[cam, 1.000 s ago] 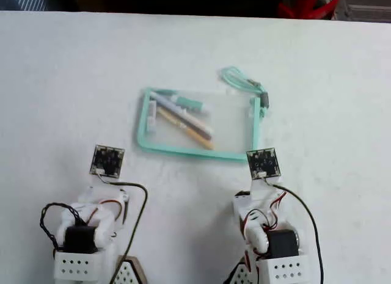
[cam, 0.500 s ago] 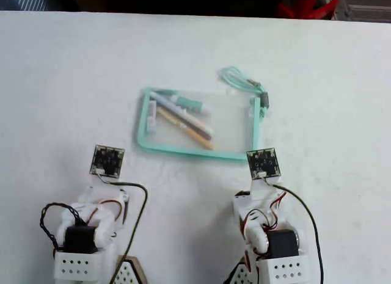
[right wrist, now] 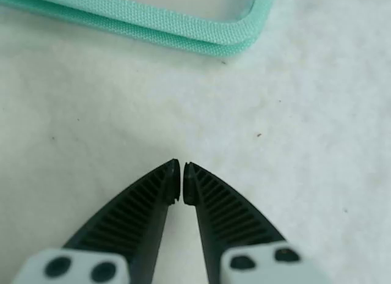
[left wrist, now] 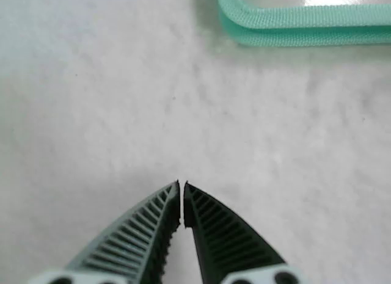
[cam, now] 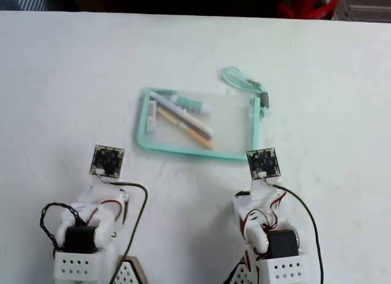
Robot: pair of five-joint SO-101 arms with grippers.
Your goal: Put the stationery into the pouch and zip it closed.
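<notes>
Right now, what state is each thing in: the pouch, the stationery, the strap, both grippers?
pouch: flat on the table, stationery inside; zip too small to judge.
stationery: inside the pouch, at the end nearer the left arm.
strap: lying loose beside the pouch's far corner.
left gripper: shut, empty, above bare table.
right gripper: shut, empty, above bare table.
</notes>
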